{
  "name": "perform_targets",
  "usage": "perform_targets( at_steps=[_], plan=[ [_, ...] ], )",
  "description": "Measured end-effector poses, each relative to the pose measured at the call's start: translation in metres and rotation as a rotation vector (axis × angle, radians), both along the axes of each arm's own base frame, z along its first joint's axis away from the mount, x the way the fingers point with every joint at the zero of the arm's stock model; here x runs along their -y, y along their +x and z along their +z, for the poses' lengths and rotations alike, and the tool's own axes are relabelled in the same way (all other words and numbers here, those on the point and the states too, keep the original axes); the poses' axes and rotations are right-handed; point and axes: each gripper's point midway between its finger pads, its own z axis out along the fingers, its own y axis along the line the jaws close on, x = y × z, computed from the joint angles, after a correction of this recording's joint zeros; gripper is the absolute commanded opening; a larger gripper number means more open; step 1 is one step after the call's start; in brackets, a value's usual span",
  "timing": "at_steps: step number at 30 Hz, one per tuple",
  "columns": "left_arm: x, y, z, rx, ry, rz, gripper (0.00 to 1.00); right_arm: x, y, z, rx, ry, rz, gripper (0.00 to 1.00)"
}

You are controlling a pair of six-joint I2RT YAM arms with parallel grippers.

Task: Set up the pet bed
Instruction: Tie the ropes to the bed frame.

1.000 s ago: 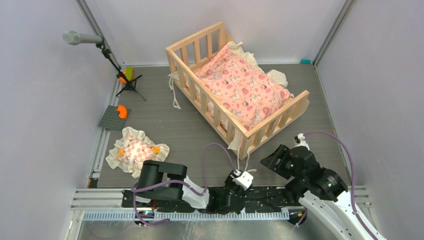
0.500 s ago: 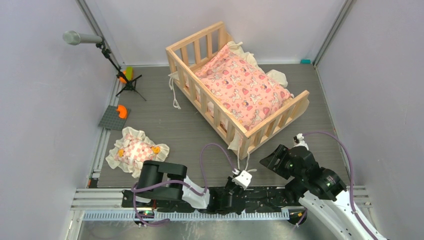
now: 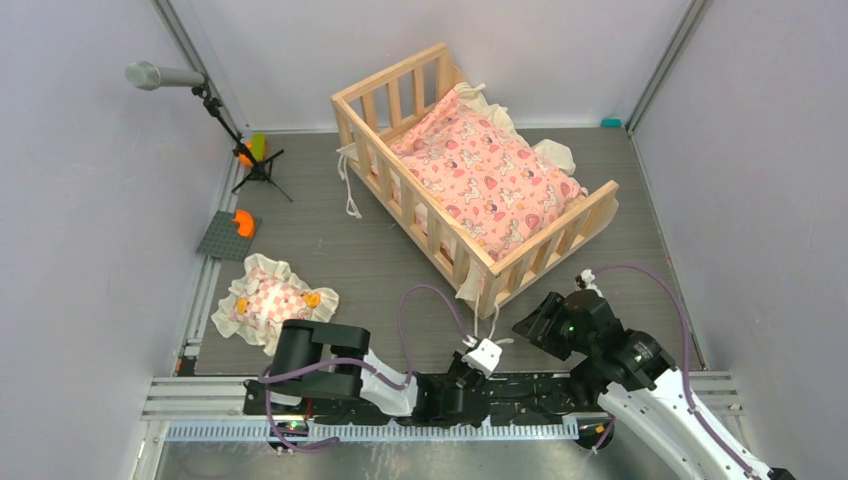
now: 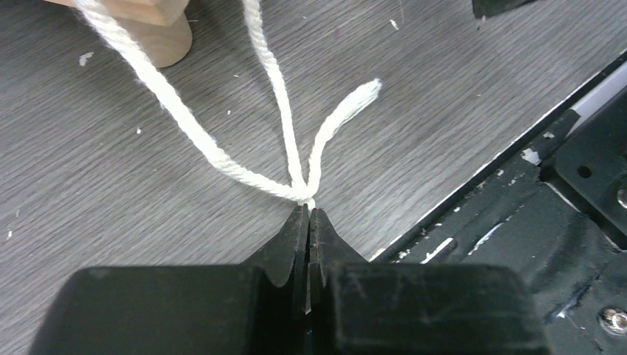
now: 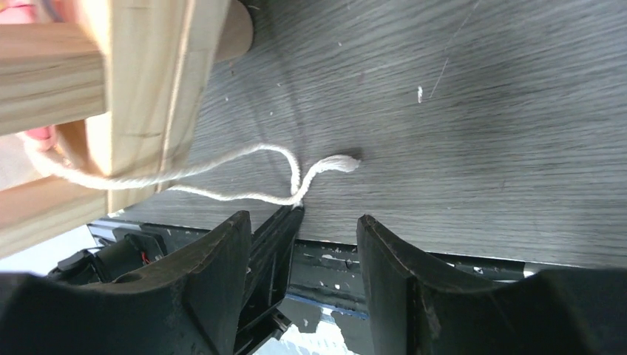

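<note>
The pink printed cushion hides the plank base of the pale slatted wooden pet bed, which stands mid-counter. In my wrist view the left gripper is pinched closed on a white twisted cord leading up to the bed's near corner leg. From above I can barely make out that grip. The right gripper hangs open and empty just beside it, at the near edge of the dark grey wood-grain counter. A frilled pink cloth, a grey baseplate and a microphone on a tripod are left of the bed. Its long axis runs diagonally, far-left to near-right.
</note>
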Motion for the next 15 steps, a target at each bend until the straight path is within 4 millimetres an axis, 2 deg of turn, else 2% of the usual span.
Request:
perform_targets(
  at_steps=[11, 15],
  plan=[
    [-0.006, 0.005, 0.0, 0.008, 0.035, -0.006, 0.0, -0.012, 0.009, -0.043, -0.107, 0.042, -0.084, 0.55],
    [-0.006, 0.004, 0.0, 0.007, 0.035, -0.008, 0.0, -0.016, 0.011, -0.047, -0.13, 0.055, -0.098, 0.56]
  ],
)
